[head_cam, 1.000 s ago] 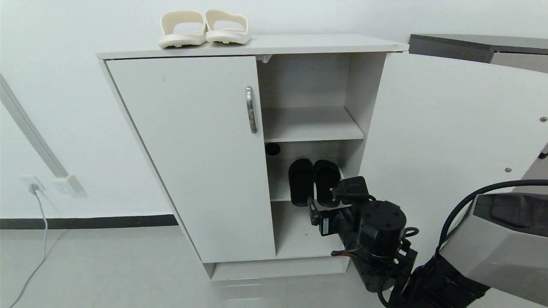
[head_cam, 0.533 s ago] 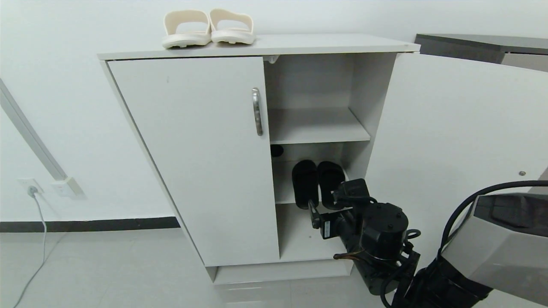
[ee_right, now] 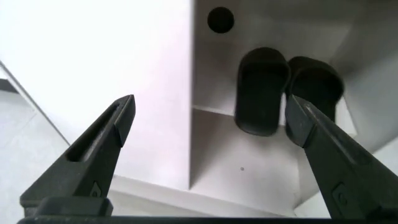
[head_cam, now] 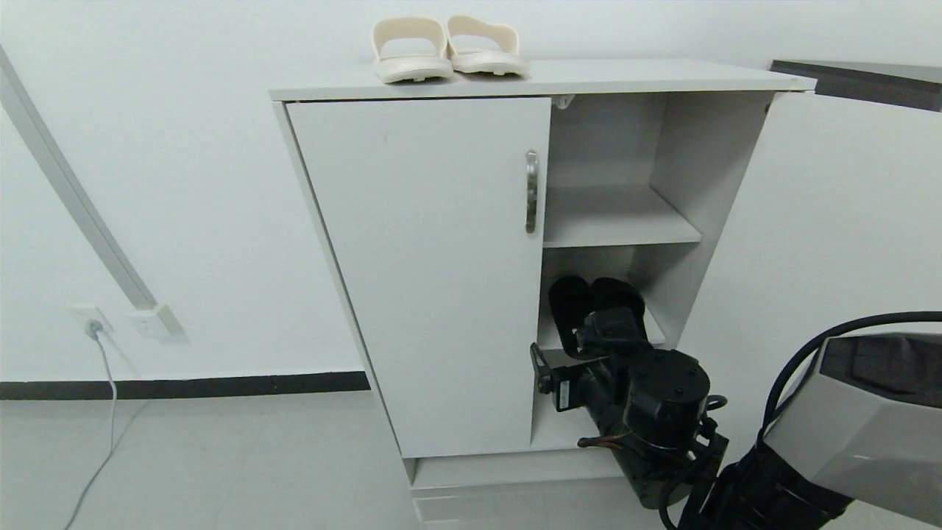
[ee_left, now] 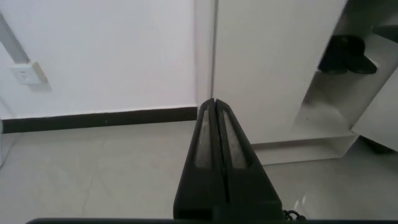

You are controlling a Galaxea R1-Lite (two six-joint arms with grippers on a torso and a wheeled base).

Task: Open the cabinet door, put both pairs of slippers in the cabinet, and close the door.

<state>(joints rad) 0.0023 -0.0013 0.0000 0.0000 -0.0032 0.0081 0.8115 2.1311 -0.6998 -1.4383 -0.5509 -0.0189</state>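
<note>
While the right-hand door (head_cam: 831, 221) of the cabinet (head_cam: 662, 73) stands swung wide, the head view puts the right pincer (head_cam: 597, 324) low at the opening, just short of the black slippers (head_cam: 581, 298). That pair sits side by side on the middle shelf, directly ahead of the pincer and partly hidden behind it. The cream slippers (head_cam: 449, 51) sit on the cabinet top, well above the pincer and off to its left. The upper shelf (head_cam: 618, 217) is above the pincer, between it and the top. The shut door (head_cam: 427, 258) with its handle (head_cam: 530, 191) is beside the pincer on its left.

Left wrist view: left pincer (ee_left: 215, 134) is clenched, fingers pressed flat together, nothing between them. It hangs over the floor (ee_left: 93, 174), well apart from the cabinet. The black slippers (ee_left: 345, 55) show far ahead of it and off to one side. A wall socket (ee_left: 26, 73) is off to the other side.

Right wrist view: right pincer (ee_right: 210, 106) is released, fingers spread wide, grasping nothing. The black slippers (ee_right: 280, 87) lie straight ahead on the shelf, near but not touching. A round hole (ee_right: 219, 20) sits in the back panel beyond them.

Step, as I judge it: door opened, black pair stowed, cream pair not yet fetched. Next move calls for pulling the right pincer clear of the opening and raising it to the cabinet top. It then grips the cream pair, sets it on a shelf, and swings the open door shut. Risk: clipping the upper shelf edge on the way up.
</note>
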